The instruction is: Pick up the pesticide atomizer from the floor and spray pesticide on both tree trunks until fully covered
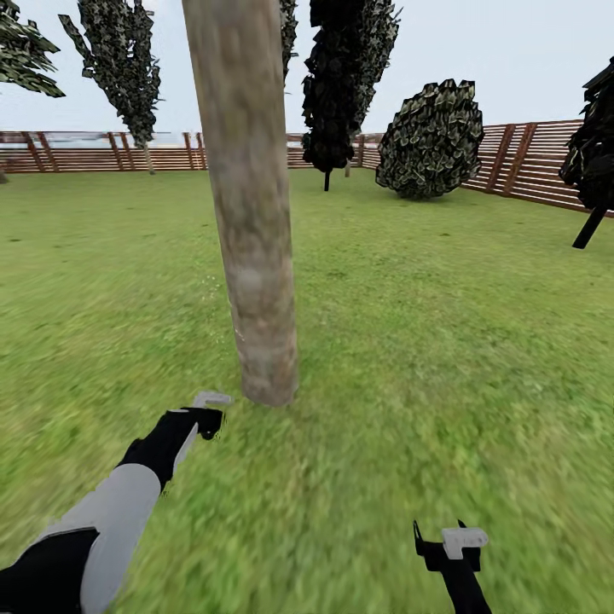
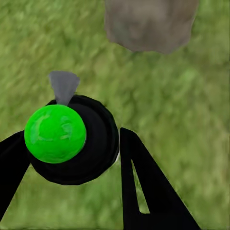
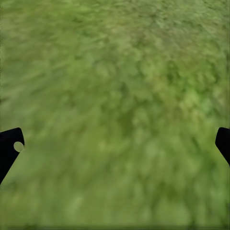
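Left wrist view gives the close-up the head cam can't: the pesticide atomizer, a dark round bottle with a bright green dot on top and a grey nozzle, is pinched between the two black fingers of the left hand, with the base of the tree trunk just past it. From the head view, that left hand sits low over the grass, right beside the foot of the trunk, and the bottle is too small to make out there. The right hand hangs well apart near the lower edge, and the right wrist view shows its fingers spread wide over blurry lawn, holding nothing. Brown slat fence and a round bush at the back.
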`<state>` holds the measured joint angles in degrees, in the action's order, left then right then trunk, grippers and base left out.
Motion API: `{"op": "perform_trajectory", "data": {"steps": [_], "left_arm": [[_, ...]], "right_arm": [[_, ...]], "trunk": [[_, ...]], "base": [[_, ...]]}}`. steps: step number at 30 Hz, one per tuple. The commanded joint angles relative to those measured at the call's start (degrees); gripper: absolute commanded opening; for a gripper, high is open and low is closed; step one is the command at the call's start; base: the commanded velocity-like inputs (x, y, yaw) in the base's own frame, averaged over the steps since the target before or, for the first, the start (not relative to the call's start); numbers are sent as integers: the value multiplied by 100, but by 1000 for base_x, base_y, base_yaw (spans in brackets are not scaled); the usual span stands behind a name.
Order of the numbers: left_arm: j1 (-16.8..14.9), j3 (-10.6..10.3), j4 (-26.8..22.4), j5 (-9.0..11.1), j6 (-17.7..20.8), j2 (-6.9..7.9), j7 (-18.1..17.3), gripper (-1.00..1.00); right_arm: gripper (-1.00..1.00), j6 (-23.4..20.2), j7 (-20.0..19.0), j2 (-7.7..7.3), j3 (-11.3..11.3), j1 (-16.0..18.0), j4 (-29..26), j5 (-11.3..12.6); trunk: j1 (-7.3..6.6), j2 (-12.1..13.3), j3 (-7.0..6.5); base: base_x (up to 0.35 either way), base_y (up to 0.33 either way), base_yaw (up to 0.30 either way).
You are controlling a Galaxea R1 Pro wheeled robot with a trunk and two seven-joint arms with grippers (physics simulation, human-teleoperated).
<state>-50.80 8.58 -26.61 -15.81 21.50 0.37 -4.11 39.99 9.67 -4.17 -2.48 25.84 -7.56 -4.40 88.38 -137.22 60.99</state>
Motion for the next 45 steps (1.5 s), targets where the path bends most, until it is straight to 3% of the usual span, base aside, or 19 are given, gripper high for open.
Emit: {"op": "perform_trajectory", "data": {"steps": [1,4,7,9,12,15,19,20,23,27,29,30,33,37,39,41,43,45], "left_arm": [[-63,4,-32,27,135,98,-7,-100],[-148,10,-251,44,377,139,-21,-100],[-146,-4,-442,32,444,-174,-13,-100],[-169,-19,-503,30,534,-491,-5,-100],[-154,-19,-621,32,568,-613,-3,-100],[-132,-8,-658,8,581,-514,-4,-100],[-116,11,-656,19,575,-97,-2,-100],[-111,3,-657,22,571,-74,2,-100],[-100,-17,-660,20,567,-128,6,-100],[-97,-28,-661,29,575,-503,7,-100],[-97,-36,-661,27,585,-770,7,-100],[-97,-38,-661,26,590,-814,7,-100],[-97,-39,-661,14,592,-811,7,-100],[-97,8,-661,36,600,-184,-23,-100],[-97,-9,-668,32,596,-97,-19,-100],[-93,-30,-669,24,593,-133,-3,-100],[-96,-37,-670,19,596,-288,3,-100],[-127,-46,-675,15,600,-554,6,-100]], "right_arm": [[100,0,0,-3,1,0,0,0],[100,0,0,-4,0,0,0,0],[100,0,0,-1,1,0,0,0],[100,0,0,-4,-3,0,0,0],[100,0,0,-2,-1,0,0,0],[100,0,0,-5,0,0,0,0],[100,0,0,-4,-1,0,0,0],[100,0,0,-3,1,0,0,0],[100,0,0,-1,-2,0,0,0],[100,0,-2,-3,-4,0,0,0],[100,0,0,-4,-2,0,0,0],[100,0,0,-3,0,0,0,0],[100,0,-2,0,0,0,0,0],[100,0,0,-3,-1,0,0,0],[100,0,0,-1,-1,0,0,0],[100,0,0,-2,-3,0,0,0],[100,0,0,-4,-3,0,0,0],[100,0,-1,-3,-3,0,0,0]], "trunk": [[0,0,0],[0,0,0],[0,0,0],[0,0,0],[0,0,0],[0,0,0],[0,0,0],[0,0,0],[0,0,0],[0,0,0],[0,0,0],[0,0,0],[0,0,0],[0,0,0],[0,0,0],[0,0,0],[0,0,0],[0,0,0]], "base": [[-1,0,0],[0,0,0],[0,0,0],[0,0,0],[0,0,0],[129,0,0],[224,0,0],[41,0,0],[17,0,0],[1,0,0],[0,0,0],[0,0,0],[0,0,0],[0,0,0],[-39,0,0],[-236,0,0],[-273,0,0],[-76,0,0]]}}
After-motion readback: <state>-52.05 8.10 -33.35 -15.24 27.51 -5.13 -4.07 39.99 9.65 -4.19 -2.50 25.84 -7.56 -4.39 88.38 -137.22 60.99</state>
